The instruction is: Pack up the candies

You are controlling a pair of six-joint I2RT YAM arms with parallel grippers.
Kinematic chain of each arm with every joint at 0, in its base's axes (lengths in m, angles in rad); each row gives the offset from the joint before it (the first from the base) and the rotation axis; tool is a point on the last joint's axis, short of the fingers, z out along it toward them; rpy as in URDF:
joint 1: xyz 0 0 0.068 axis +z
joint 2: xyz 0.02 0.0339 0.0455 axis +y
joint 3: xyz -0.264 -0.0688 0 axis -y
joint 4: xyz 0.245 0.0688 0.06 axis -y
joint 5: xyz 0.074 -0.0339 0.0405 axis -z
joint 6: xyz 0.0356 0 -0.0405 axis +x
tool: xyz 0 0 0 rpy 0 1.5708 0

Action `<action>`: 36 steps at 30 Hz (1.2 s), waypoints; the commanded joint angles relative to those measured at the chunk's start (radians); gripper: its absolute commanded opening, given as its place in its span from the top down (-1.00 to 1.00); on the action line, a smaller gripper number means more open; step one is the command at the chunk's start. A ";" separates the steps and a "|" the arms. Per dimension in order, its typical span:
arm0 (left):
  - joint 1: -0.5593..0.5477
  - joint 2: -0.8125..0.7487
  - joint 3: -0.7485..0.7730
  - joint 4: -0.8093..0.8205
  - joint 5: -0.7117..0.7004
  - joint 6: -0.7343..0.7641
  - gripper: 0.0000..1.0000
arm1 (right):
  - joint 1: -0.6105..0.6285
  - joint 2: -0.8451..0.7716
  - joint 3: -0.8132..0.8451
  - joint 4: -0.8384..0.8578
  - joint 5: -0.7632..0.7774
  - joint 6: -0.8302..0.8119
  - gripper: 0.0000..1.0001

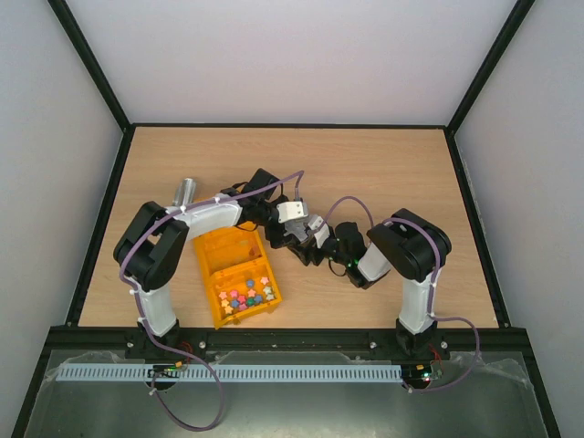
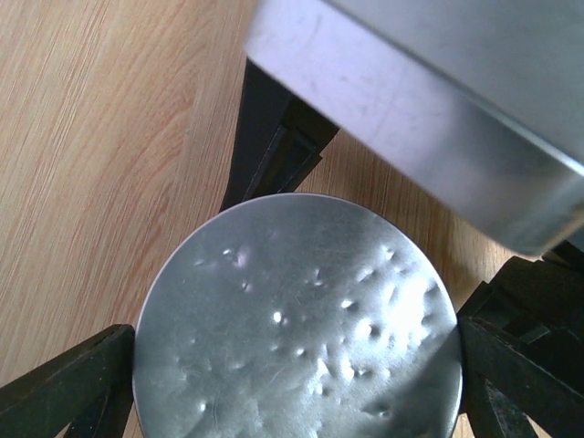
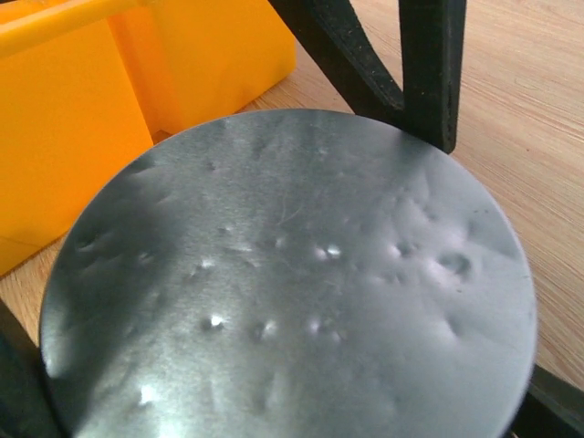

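The candies (image 1: 245, 297) are small, bright sweets lying in the near compartment of an orange bin (image 1: 228, 248). My two grippers meet just right of the bin. My left gripper (image 1: 290, 219) is shut on a dented round metal face (image 2: 292, 319), with a finger (image 2: 64, 383) on each side. It looks like the end of a metal can (image 1: 295, 211). My right gripper (image 1: 319, 239) is shut on a similar round metal face (image 3: 292, 283). I cannot tell if both hold one piece. No candies show in the wrist views.
A metal cylinder (image 1: 185, 192) stands left of the arms, behind the bin. The orange bin's wall (image 3: 82, 119) is close on the right gripper's left. A flat metal edge (image 2: 429, 119) and the other arm's dark fingers (image 2: 274, 146) are just beyond the left gripper.
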 commanded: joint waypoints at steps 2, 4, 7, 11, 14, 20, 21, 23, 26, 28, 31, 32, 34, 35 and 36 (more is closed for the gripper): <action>-0.005 0.031 -0.007 -0.089 0.039 0.116 -0.84 | 0.004 -0.001 -0.018 0.015 -0.014 -0.023 -0.56; -0.004 0.038 -0.001 -0.104 0.048 0.132 -0.75 | 0.004 -0.002 -0.021 0.017 -0.014 -0.025 -0.55; -0.003 0.041 0.006 -0.123 0.059 0.172 -0.56 | 0.004 -0.006 -0.027 0.016 -0.015 -0.030 -0.49; -0.001 0.048 0.018 -0.178 0.060 0.277 -0.39 | 0.004 -0.013 -0.037 0.014 -0.032 -0.042 -0.41; 0.003 0.061 0.036 -0.242 0.069 0.363 -0.30 | 0.003 -0.019 -0.045 0.011 -0.043 -0.053 -0.33; 0.003 0.082 0.068 -0.351 0.099 0.497 -0.16 | 0.002 -0.031 -0.061 0.008 -0.066 -0.064 -0.18; 0.003 0.088 0.076 -0.364 0.102 0.510 -0.14 | 0.003 -0.034 -0.062 0.008 -0.071 -0.063 -0.17; 0.003 0.100 0.093 -0.401 0.109 0.549 -0.12 | 0.003 -0.038 -0.065 0.008 -0.077 -0.062 -0.14; 0.000 0.123 0.125 -0.492 0.108 0.666 -0.11 | 0.002 -0.047 -0.073 0.008 -0.101 -0.058 -0.09; -0.004 0.141 0.148 -0.547 0.091 0.742 -0.12 | 0.003 -0.051 -0.078 0.003 -0.116 -0.060 -0.08; -0.002 0.158 0.173 -0.573 0.061 0.809 -0.14 | 0.002 -0.056 -0.083 -0.005 -0.116 -0.060 -0.08; -0.003 0.161 0.181 -0.576 0.052 0.820 -0.15 | 0.003 -0.056 -0.083 -0.008 -0.111 -0.059 -0.08; -0.001 0.165 0.202 -0.565 0.041 0.797 -0.23 | 0.002 -0.057 -0.084 -0.011 -0.100 -0.053 -0.08; 0.001 0.163 0.219 -0.550 0.047 0.762 -0.29 | 0.002 -0.057 -0.083 -0.012 -0.092 -0.049 -0.08; 0.010 0.162 0.240 -0.537 0.075 0.718 -0.38 | 0.003 -0.056 -0.082 -0.012 -0.084 -0.044 -0.09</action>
